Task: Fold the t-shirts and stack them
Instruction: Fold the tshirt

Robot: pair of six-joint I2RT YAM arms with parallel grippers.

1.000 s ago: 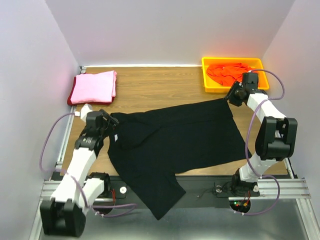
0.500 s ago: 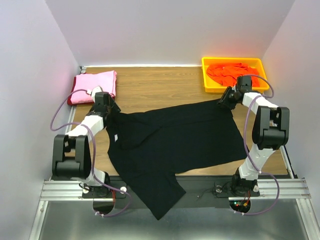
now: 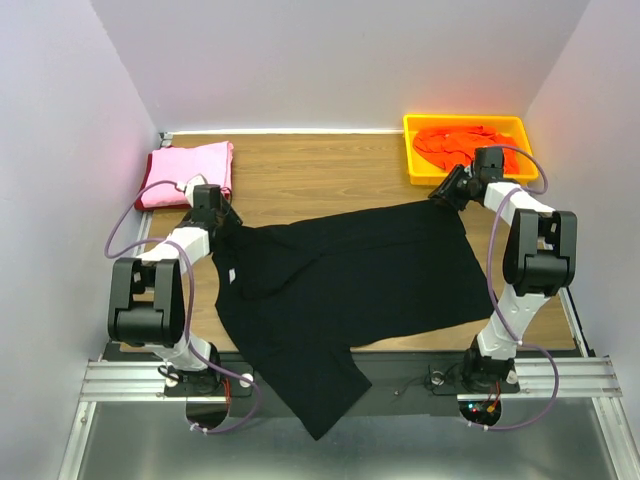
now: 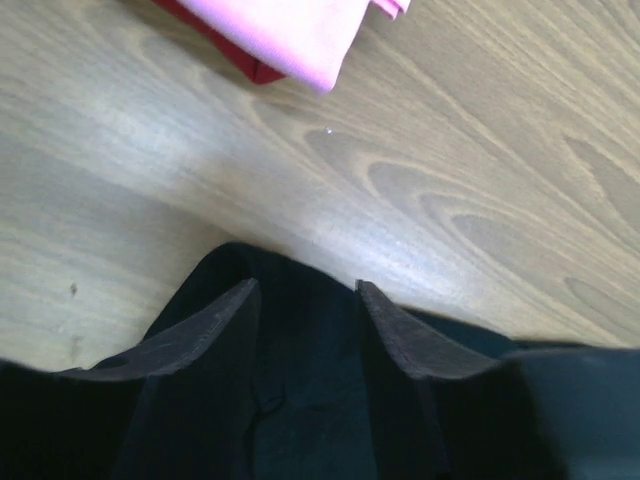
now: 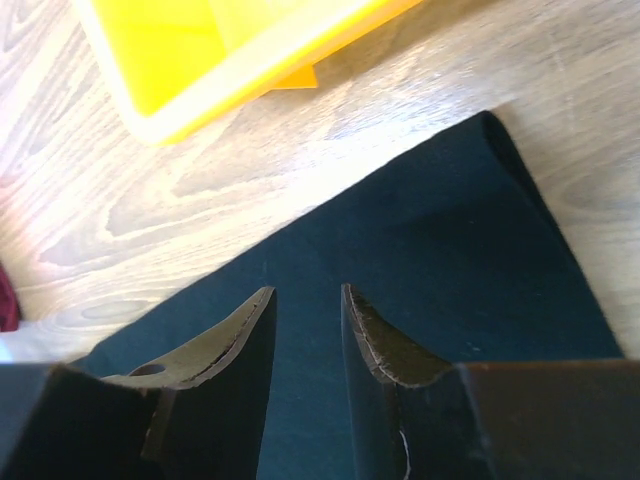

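Black shirt [image 3: 350, 270] lying spread — left gripper [image 4: 305, 290] at 10 o'clock, right gripper [image 5: 306, 292] at 2, both hovering parted, empty; pinch corners evenly.

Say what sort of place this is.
Probably a robot lab test cell: white walls box in a wooden table, and the left arm and right arm stand on a metal rail.
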